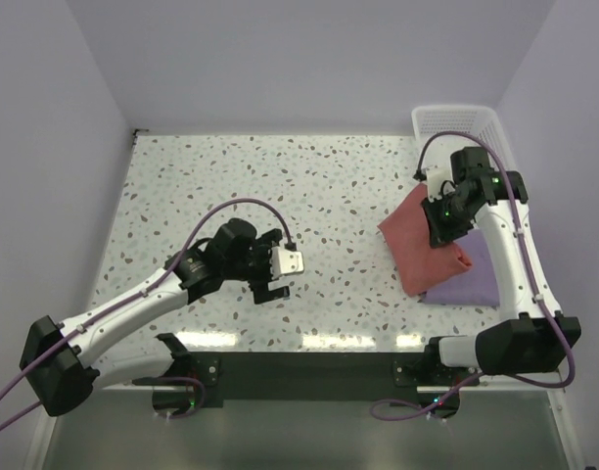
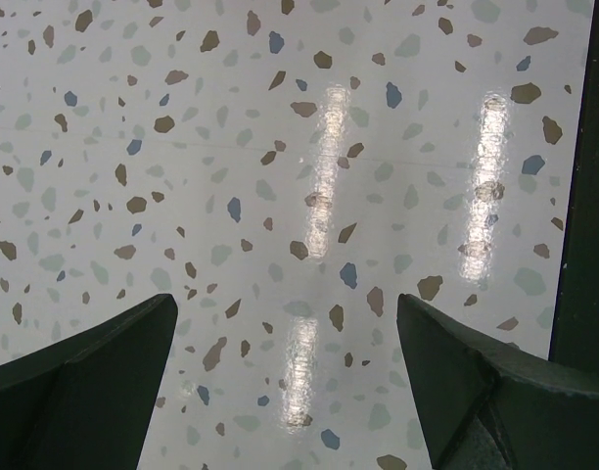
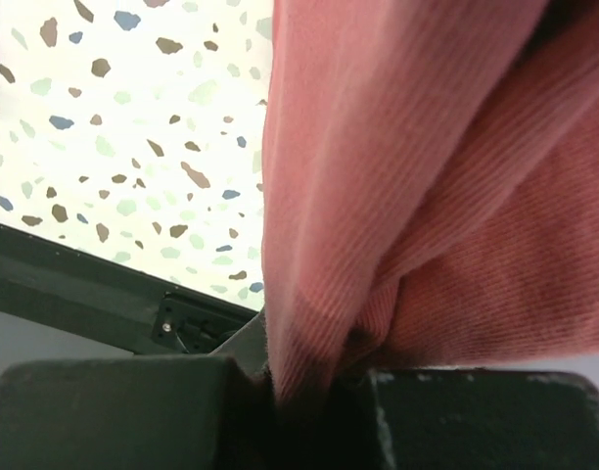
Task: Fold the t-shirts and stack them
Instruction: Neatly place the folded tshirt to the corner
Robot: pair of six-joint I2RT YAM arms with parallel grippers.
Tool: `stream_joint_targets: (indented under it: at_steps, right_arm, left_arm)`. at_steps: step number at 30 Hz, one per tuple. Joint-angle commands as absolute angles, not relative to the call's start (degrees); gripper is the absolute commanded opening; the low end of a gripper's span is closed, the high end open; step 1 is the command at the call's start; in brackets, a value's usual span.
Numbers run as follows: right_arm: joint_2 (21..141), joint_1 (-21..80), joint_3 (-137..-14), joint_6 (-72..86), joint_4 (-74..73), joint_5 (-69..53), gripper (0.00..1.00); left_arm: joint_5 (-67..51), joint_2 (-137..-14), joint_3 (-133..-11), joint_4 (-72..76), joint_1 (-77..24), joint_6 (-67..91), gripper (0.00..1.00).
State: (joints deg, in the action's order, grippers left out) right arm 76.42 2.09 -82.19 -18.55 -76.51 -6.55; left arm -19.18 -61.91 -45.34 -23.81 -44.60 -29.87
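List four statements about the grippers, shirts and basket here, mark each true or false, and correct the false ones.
1. The right gripper is shut on the salmon t-shirt. True.
2. The left gripper holds the lavender t-shirt. False: it is open and empty above the table.
3. The salmon t-shirt partly overlaps the lavender t-shirt. True.
4. The white basket stands at the table's near left corner. False: it is at the far right corner.
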Motion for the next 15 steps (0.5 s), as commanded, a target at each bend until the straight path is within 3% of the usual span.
stream_joint_targets:
  at_steps: [1, 15]
  right_arm:
    - [75.8, 1.1, -86.3, -19.1, -80.0, -6.8, 0.00]
    - [77.3, -5.0, -90.9, -20.9, -86.9, -9.1, 0.00]
  left_arm:
    - [-18.9, -60.4, -45.0, -24.3, -44.1, -31.6, 1.00]
    - [-19.6, -61.0, -44.0, -24.1, -44.1, -31.8, 1.00]
